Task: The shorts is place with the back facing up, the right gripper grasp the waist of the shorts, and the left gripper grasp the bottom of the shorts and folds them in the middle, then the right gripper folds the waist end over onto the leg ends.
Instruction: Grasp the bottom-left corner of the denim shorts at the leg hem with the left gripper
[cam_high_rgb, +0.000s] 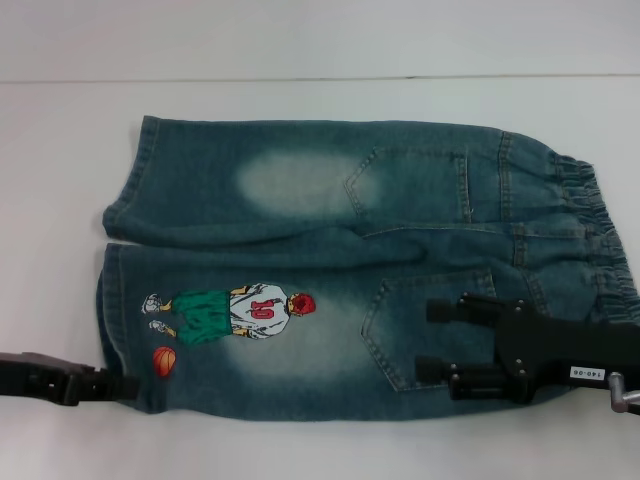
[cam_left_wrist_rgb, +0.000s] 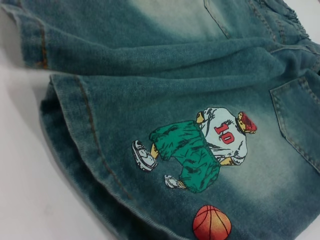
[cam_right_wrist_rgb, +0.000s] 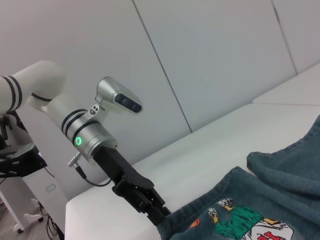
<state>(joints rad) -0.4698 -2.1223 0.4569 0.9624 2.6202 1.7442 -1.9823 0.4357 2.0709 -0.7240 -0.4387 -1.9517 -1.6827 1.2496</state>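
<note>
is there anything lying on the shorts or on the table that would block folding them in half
Nothing visible does. The shorts lie flat on the white table with only the two grippers near them: the right gripper over the near back pocket by the waist, the left gripper at the near leg hem.

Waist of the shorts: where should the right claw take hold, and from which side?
Grip the puckered elastic band at its near end, coming in from the robot's right edge of the shorts. The band runs along that edge, so it is exposed there. The right claw lies over the near pocket, fingers spread, past the band; the left claw is at the hem.
</note>
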